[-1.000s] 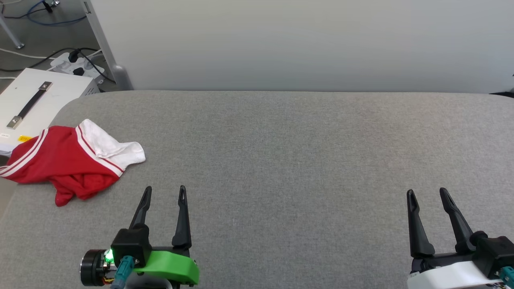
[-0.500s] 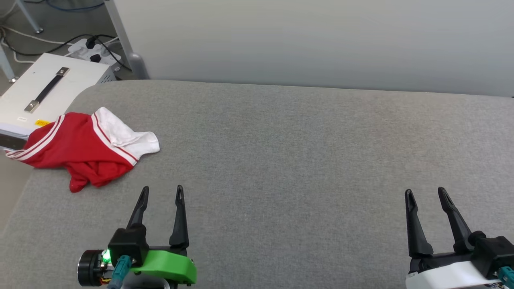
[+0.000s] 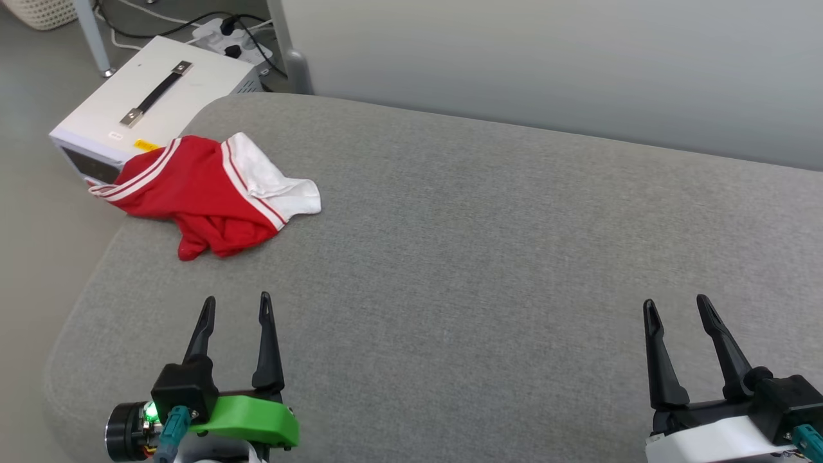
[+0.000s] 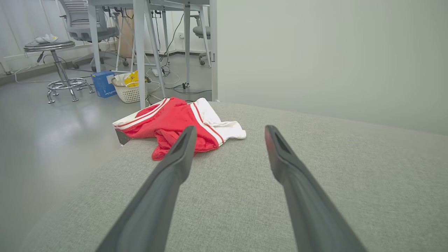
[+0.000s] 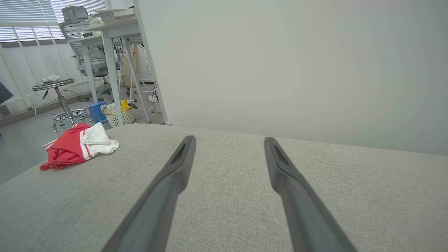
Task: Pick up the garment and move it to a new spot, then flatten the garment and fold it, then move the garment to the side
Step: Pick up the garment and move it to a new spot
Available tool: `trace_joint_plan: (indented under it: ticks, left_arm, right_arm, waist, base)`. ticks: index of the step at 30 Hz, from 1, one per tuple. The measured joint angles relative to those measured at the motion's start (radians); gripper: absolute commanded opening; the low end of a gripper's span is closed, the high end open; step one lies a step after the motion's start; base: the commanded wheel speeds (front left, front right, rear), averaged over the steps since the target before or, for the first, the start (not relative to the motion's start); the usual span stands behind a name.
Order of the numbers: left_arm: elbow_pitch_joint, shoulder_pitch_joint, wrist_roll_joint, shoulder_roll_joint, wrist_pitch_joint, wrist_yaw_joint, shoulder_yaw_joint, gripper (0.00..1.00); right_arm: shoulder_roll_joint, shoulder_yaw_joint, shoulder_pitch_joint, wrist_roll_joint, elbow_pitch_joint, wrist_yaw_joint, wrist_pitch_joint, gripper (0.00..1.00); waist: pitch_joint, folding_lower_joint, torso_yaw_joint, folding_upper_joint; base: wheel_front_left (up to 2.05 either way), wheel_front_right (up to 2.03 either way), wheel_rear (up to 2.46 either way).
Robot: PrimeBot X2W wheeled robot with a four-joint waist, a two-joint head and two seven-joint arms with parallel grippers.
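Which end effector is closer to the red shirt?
The left end effector, on the green mount; the shirt lies just ahead, the right end effector far across.

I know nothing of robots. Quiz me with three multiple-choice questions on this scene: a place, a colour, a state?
1. Where is the crumpled red-and-white fabric garment? A far left of the grey padded surface; B its centre; C the floor.
2. What colour is the plastic mount behind the left end effector? A blue; B green; C yellow.
3. The right end effector is: A shut; B gripping cloth; C open, empty.
1 A: it lies by the left edge. 2 B: the head view shows green. 3 C: fingers spread, nothing between.
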Motion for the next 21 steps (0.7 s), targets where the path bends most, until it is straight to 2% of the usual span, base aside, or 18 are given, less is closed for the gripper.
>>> trace_joint_plan:
  ticks: [21]
  left_arm:
    - [0.003, -0.012, -0.053, 0.0, 0.0, 0.017, 0.046, 1.0]
  right_arm:
    - [0.001, 0.019, -0.019, -0.026, -0.008, 0.0, -0.001, 1.0]
  waist:
    - [0.039, 0.0, 0.238, 0.0]
  base:
    - [0.0, 0.0, 0.0]
